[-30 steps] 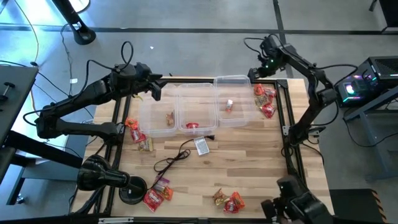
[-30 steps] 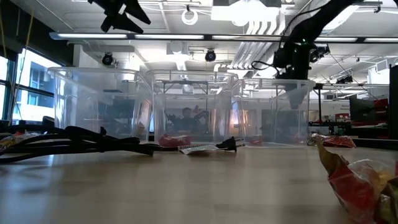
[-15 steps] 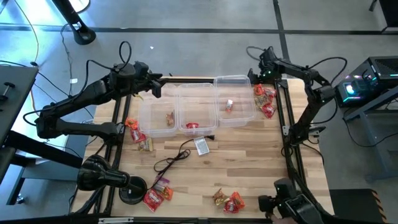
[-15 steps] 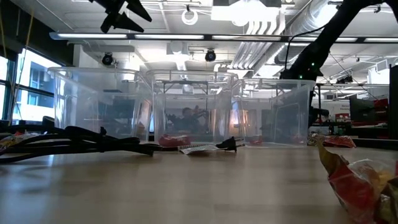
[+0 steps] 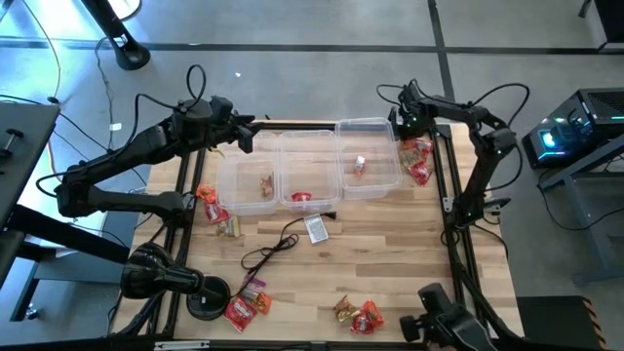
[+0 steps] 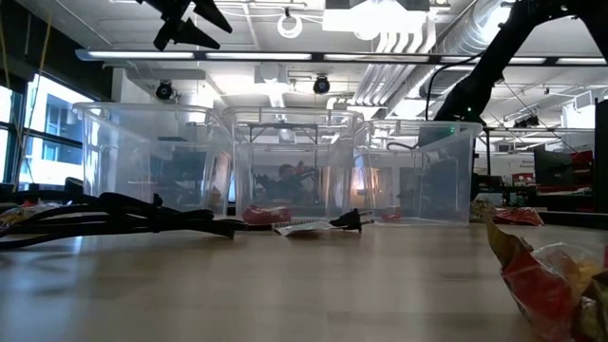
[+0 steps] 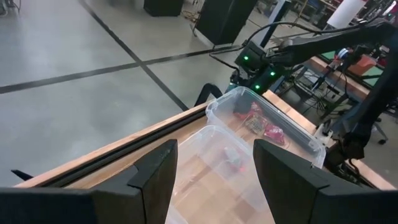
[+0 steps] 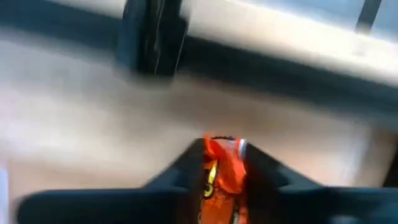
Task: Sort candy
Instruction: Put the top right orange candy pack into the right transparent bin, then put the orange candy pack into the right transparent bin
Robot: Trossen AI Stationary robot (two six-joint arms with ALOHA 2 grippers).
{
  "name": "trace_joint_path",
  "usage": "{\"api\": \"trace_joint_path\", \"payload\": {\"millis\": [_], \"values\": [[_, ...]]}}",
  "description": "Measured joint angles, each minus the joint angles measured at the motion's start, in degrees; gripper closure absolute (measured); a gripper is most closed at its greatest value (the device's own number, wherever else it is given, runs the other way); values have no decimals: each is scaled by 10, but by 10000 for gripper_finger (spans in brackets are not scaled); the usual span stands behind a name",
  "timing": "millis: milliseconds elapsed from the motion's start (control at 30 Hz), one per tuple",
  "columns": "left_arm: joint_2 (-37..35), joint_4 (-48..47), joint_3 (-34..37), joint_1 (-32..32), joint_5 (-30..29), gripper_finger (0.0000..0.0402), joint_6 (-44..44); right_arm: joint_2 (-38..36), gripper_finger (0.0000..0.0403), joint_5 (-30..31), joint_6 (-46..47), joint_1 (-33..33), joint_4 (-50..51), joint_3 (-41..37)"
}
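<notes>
Three clear bins stand in a row at the table's far side: left, middle, right. Each holds a candy piece or two. My right gripper is at the right bin's far right corner, beside a pile of red candy, and is shut on an orange-red candy piece. My left gripper hangs open and empty over the left bin's far edge, high up in the low view. More candy lies at the left, near left and near middle. My right gripper pinches the orange-red candy piece between its two fingers. The crinkly wrapper's upper end sticks out past the fingertips. The picture is blurred, so I cannot tell whether the piece is clear of the table.
A small grey tag with a black cable lies in front of the bins. A black frame rail runs along the table's right edge and another along the left. The middle of the table's near half is bare wood.
My right gripper has gone almost straight down, from high over the far right corner to low beside the right bin. The left arm has kept still.
</notes>
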State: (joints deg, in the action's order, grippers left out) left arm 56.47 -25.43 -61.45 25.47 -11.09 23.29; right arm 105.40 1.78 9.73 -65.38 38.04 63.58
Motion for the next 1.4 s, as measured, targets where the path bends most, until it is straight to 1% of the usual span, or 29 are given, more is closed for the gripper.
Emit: {"api": "trace_joint_path", "payload": {"millis": [33,67,100,200,300,400,533,567,667,767,833,933,1000,1067,1200,1267,1367,1400], "values": [[0,0,0,1,-1,197,-5,-9,367,-5,-4,2,15,0],[0,0,0,2,-2,197,-9,-22,382,-6,-7,2,20,1],[0,0,0,4,-3,197,-12,-37,386,-6,-7,2,19,9],[0,0,0,11,-4,197,-14,-82,377,-6,-1,2,24,34],[0,0,0,16,-5,197,-25,-127,390,-10,6,9,30,59],[0,0,0,16,-5,197,-36,-178,395,-16,8,30,25,90],[0,0,0,16,-5,197,-51,-226,396,6,28,67,36,114],[0,0,0,16,-5,197,-55,-238,398,3,34,78,34,117],[0,0,0,16,-5,197,-60,-265,398,-45,55,121,38,116],[0,0,0,16,-5,197,-60,-280,395,-84,77,183,53,106],[0,0,0,16,-5,197,-64,-286,394,-87,82,226,55,98],[0,0,0,16,-4,197,-70,-285,389,-48,94,280,62,83],[0,0,0,16,-4,197,-70,-285,376,-28,97,304,63,72],[0,0,0,16,-4,197,-70,-285,352,-12,97,316,64,64],[0,0,0,16,-4,197,-70,-285,286,13,103,318,68,59],[0,0,0,16,-4,197,-70,-285,250,14,113,318,68,59],[0,-1,0,16,-4,197,-70,-286,202,14,94,318,71,62],[0,-1,0,16,-4,197,-70,-286,190,22,93,317,77,66]]}}
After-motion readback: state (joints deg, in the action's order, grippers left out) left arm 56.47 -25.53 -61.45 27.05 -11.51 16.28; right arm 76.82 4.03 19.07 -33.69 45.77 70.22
